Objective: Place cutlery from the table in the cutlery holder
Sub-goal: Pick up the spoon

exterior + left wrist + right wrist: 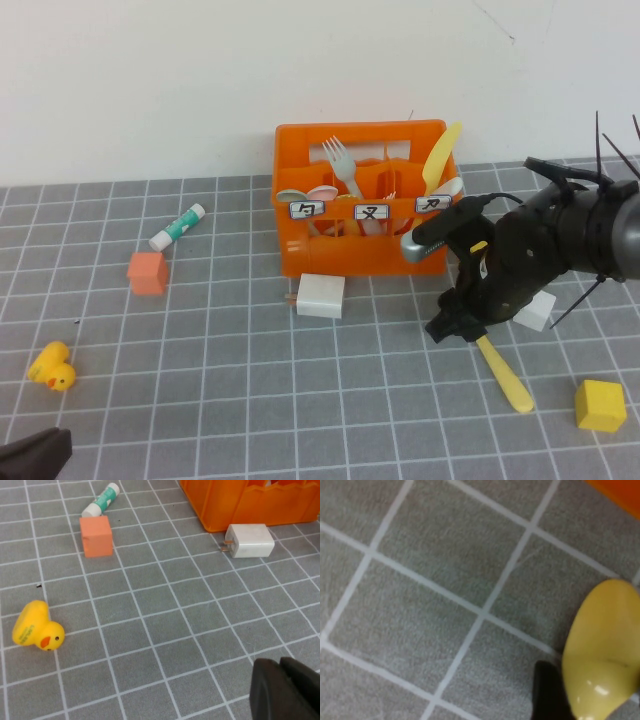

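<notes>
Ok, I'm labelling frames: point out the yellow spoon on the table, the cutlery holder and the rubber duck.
yellow spoon point(508, 380), high view, on its handle.
cutlery holder point(345, 250), high view, on its front wall.
rubber duck point(31, 625), left wrist view, on its body.

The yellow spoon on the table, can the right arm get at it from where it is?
Probably yes: the right gripper is low over the yellow spoon, whose bowl shows at the lower right of its wrist view, with nothing between them.

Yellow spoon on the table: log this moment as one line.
right claw low at yellow spoon | spoon on table | cutlery holder behind | left claw parked
</notes>
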You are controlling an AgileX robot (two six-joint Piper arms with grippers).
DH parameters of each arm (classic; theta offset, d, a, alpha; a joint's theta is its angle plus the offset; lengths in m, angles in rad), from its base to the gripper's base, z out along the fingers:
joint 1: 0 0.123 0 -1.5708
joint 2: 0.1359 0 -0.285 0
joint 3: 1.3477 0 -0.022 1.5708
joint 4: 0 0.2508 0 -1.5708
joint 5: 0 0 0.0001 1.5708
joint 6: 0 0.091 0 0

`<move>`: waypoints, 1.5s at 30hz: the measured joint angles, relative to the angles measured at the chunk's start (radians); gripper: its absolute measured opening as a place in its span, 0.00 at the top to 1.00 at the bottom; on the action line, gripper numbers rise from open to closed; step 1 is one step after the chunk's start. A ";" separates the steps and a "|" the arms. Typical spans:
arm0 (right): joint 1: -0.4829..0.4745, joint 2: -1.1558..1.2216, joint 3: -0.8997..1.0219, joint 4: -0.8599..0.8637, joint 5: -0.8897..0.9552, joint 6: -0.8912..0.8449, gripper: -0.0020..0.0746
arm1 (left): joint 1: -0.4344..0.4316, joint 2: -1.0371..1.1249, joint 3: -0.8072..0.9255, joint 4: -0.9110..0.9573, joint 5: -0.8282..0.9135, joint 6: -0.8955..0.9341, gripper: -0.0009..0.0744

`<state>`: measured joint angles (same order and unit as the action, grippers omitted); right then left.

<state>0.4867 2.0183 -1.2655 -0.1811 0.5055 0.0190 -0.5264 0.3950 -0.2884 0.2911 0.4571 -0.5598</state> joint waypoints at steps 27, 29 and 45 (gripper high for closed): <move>0.002 -0.030 0.007 0.052 0.056 -0.093 0.84 | 0.000 0.000 0.000 0.019 -0.022 0.000 0.99; 0.002 -0.030 0.007 0.070 0.056 -0.093 0.69 | 0.000 0.000 0.000 0.019 -0.024 0.000 0.99; 0.000 0.000 0.007 0.079 -0.103 -0.074 0.38 | 0.000 0.000 0.000 0.019 -0.026 0.004 0.99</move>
<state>0.4868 2.0181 -1.2588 -0.1023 0.4027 -0.0545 -0.5264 0.3950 -0.2884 0.3100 0.4309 -0.5561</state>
